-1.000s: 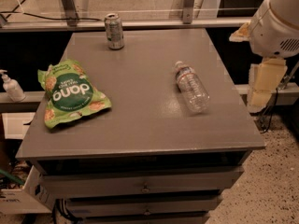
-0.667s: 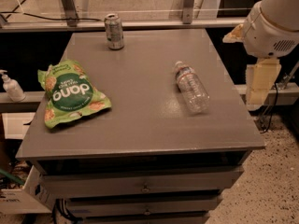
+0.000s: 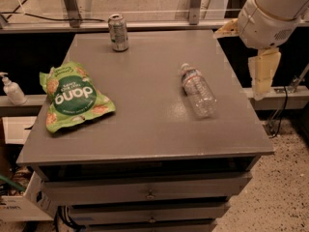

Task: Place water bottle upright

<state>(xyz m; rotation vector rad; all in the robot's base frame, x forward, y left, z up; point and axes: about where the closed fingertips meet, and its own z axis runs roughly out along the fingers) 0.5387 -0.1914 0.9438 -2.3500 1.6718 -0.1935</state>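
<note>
The water bottle [image 3: 198, 90] is clear and ribbed, with a white cap and a thin label band. It lies on its side on the grey cabinet top [image 3: 145, 105], right of centre, with its cap pointing to the back left. My gripper [image 3: 263, 74] hangs from the white arm [image 3: 270, 13] at the upper right. It is beyond the right edge of the top, to the right of the bottle and well apart from it, and it holds nothing that I can see.
A silver-green soda can [image 3: 118, 32] stands upright at the back of the top. A green snack bag [image 3: 72, 96] lies flat at the left. A white pump bottle [image 3: 12, 90] stands on a ledge off the left side. Drawers are below the front edge.
The arm and gripper have shifted a little to the left, toward the right edge of the top. The bottle, can and bag have not moved.
</note>
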